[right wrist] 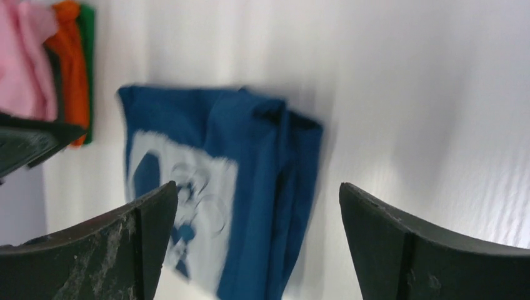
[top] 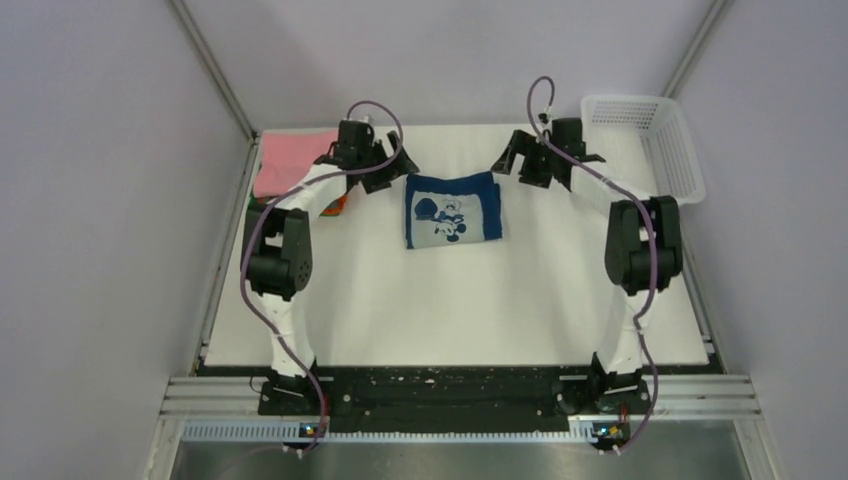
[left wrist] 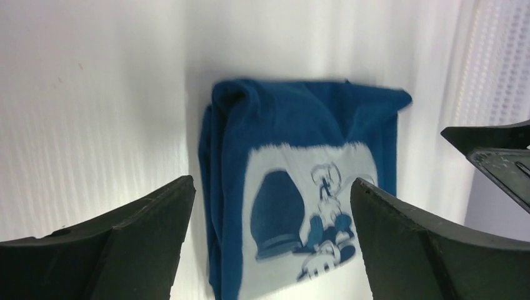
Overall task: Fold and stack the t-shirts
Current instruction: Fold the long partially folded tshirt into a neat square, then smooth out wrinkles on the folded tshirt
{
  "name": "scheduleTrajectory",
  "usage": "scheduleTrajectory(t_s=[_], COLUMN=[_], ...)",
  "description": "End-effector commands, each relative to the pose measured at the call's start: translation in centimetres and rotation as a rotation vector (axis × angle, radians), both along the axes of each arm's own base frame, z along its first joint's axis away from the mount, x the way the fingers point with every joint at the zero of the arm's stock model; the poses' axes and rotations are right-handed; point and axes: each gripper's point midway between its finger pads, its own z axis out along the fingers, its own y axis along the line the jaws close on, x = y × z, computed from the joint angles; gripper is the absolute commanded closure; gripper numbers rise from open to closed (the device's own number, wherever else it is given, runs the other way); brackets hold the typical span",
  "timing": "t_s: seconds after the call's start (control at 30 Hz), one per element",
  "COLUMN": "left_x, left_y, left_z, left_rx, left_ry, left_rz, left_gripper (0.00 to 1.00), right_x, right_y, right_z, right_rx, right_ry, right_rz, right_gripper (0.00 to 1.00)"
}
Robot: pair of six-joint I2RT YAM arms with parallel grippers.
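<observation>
Navy t-shirt (top: 453, 208) sat folded upper centre of the bench (top: 450, 300), left end effector (left wrist: 270, 187) and right end effector (right wrist: 256, 187) released either side. Best bet was pinching opposite edges evenly, carrying it flat onto the pink t-shirt (top: 285, 160) upper left.

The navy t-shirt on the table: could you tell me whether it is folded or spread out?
Folded: the navy t-shirt lies as a compact rectangle, print up, stacked layers showing along one edge.
</observation>
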Motion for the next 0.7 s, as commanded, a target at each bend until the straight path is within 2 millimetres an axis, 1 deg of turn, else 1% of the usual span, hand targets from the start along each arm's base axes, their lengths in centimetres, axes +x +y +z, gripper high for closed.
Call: scheduleTrajectory(t_s=[0.0,0.07,0.13,0.17,0.2,0.23,0.3,0.37,0.4,0.57,0.6,0.67], left_x=[-4.3,-6.3,-7.6,-8.0,-8.2,-8.3,-8.4,-8.5,-8.6,-9.7,-10.0,-10.6], left_y=[-1.7,-2.1,-2.1,-1.9,-1.7,-1.7,-2.7,-4.3,-5.1,-8.9,-9.5,-10.0], left_z=[4.8,4.0,3.5,3.2,3.0,2.9,3.4,3.8,3.8,1.7,0.9,-1.0], left_rx=[-0.068,-0.102,-0.121,-0.116,-0.108,-0.111,-0.144,-0.182,-0.19,-0.246,-0.252,-0.248], left_ry=[-0.076,-0.047,-0.032,-0.028,-0.022,-0.017,-0.017,-0.031,-0.035,0.013,0.031,0.073], left_rz=[-0.082,-0.106,-0.104,-0.094,-0.082,-0.077,-0.101,-0.146,-0.165,-0.258,-0.273,-0.287], left_gripper=[0.01,0.01,0.01,0.01,0.01,0.01,0.01,0.01,0.01,0.01,0.01,0.01], right_x=[-5.9,-9.4,-12.3,-13.4,-14.1,-14.6,-14.1,-13.4,-13.1,-12.9,-12.9,-13.3], right_y=[3.6,5.6,8.0,9.2,10.2,11.5,12.6,12.9,12.8,11.8,11.2,10.2], right_z=[9.9,10.7,11.3,11.1,11.2,10.8,9.6,8.1,6.9,0.7,-0.5,-2.7], right_rx=[0.207,0.324,0.409,0.432,0.446,0.447,0.446,0.472,0.475,0.448,0.443,0.433], right_ry=[-0.212,-0.229,-0.238,-0.23,-0.229,-0.224,-0.189,-0.152,-0.131,-0.029,-0.01,0.024], right_rz=[0.207,0.284,0.373,0.405,0.428,0.457,0.452,0.418,0.392,0.316,0.295,0.262], right_gripper=[0.01,0.01,0.01,0.01,0.01,0.01,0.01,0.01,0.01,0.01,0.01,0.01])
